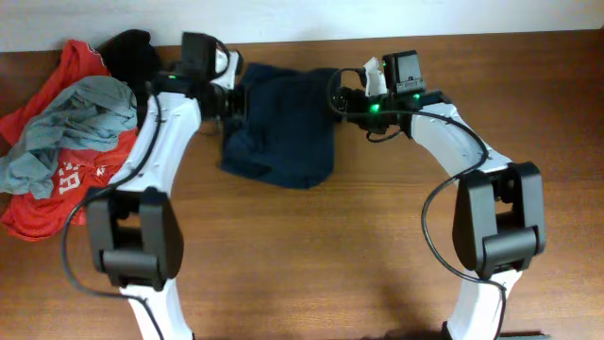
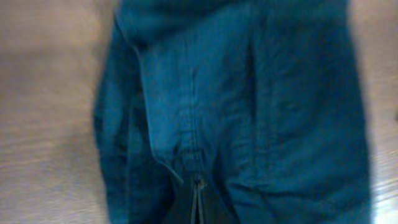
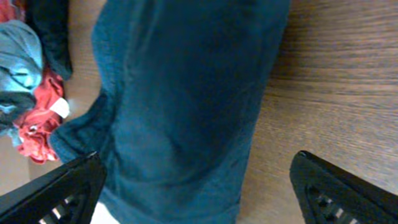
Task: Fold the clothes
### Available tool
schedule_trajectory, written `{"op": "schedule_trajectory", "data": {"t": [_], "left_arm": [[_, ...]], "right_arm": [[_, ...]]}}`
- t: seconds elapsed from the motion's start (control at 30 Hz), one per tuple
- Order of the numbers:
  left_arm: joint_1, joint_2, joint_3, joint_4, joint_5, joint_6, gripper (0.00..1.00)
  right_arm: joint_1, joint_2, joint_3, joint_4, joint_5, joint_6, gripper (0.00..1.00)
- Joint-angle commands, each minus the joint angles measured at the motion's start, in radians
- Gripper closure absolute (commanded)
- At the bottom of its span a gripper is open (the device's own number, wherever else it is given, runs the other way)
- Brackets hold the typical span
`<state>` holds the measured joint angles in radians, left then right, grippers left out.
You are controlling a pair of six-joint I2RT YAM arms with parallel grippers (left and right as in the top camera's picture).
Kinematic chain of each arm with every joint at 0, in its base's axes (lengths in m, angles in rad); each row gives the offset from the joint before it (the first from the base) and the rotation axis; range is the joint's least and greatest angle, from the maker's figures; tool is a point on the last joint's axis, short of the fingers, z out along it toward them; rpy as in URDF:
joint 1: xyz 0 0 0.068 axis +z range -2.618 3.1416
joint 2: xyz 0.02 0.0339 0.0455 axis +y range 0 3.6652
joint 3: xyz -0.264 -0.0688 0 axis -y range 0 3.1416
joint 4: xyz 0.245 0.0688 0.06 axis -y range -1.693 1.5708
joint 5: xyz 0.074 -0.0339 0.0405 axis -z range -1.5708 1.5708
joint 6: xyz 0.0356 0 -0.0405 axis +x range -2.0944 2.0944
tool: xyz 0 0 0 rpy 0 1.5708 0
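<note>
- Pinching a small fold of the navy garment (image 2: 249, 93) with my left gripper (image 2: 198, 186); its two fingers are pressing flat together, with only a thin line between them.
- The cloth is spreading out ahead of these closed fingertips and to both sides of them, and one seam is running away from the tips along the fabric.
- My right gripper (image 3: 196, 163) is standing wide apart and is grasping nothing.
- The navy garment is lying between those two spread fingers (image 3: 62, 190) and ahead of them, nearer to one finger, while the bare table (image 3: 336, 81) is showing ahead of the other.
- From above, the garment is lying crumpled on the table between my two grippers, one at each opposite edge. I cannot tell whether the right fingers are touching the cloth.
- Beyond my left gripper, on the side away from the navy garment, a red garment (image 1: 57, 194) with white letters, a grey garment (image 1: 71, 127) on top of it and a black garment (image 1: 132, 52) are lying in a heap.
</note>
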<state>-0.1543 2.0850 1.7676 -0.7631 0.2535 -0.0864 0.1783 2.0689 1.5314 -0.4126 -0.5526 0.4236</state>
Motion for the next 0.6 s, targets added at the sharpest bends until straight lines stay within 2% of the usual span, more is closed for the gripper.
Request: {"op": "schedule_trajectory", "data": {"t": [0.0, 0.2, 0.57], "left_arm": [[-0.016, 0.041, -0.006, 0.008, -0.007, 0.012, 0.99], [-0.026, 0.051, -0.006, 0.022, -0.038, 0.013, 0.99], [-0.040, 0.089, -0.029, 0.018, -0.100, 0.012, 0.99]], "right_arm": [[0.023, 0.053, 0.006, 0.007, -0.016, 0.012, 0.04], [0.063, 0.094, 0.006, 0.021, 0.008, 0.012, 0.11], [0.098, 0.127, 0.006, 0.047, 0.055, 0.031, 0.16]]}}
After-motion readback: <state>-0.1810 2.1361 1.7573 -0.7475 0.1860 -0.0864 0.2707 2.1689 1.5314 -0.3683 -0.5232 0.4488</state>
